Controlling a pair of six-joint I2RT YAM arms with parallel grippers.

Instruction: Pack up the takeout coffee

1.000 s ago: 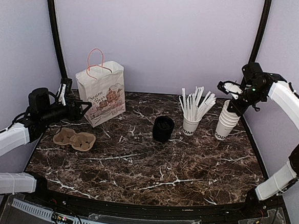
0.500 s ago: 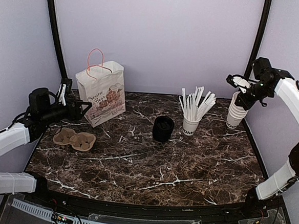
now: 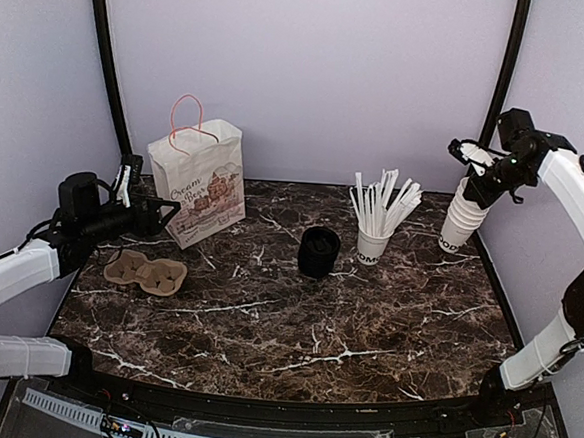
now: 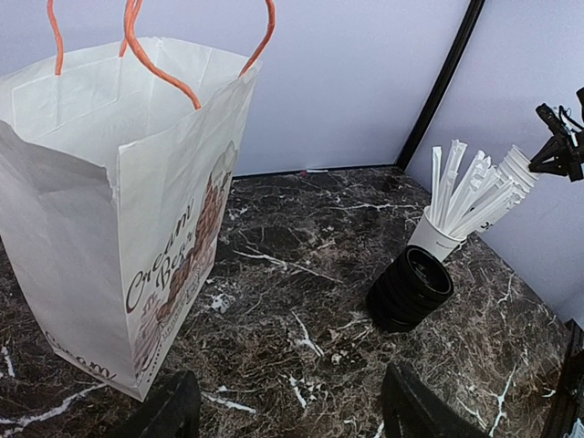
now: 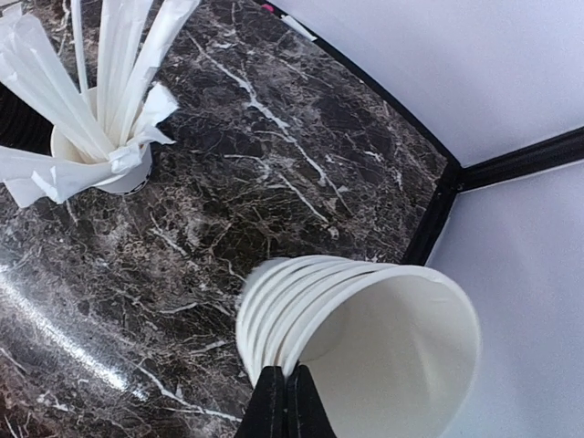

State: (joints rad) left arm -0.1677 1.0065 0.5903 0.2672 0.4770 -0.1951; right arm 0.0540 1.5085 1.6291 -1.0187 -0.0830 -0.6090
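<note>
Conical paper cups (image 3: 462,217) higher, right pincer (image 5: 281,388)

A dark brown marble-patterned table (image 3: 294,329) carries a white paper bag with pink handles (image 3: 199,187) upright at back left, a brown moulded-pulp cup carrier (image 3: 146,271) flat near it, a stack of black plastic lids (image 3: 319,251) mid-table, and just beside that a white paper cup of white sticks (image 3: 372,247).

A lab test booth: plain lilac walls (image 3: 302,79) and black frame poles (image 3: 104,66) enclose a marble-patterned table (image 3: 264,327).
</note>
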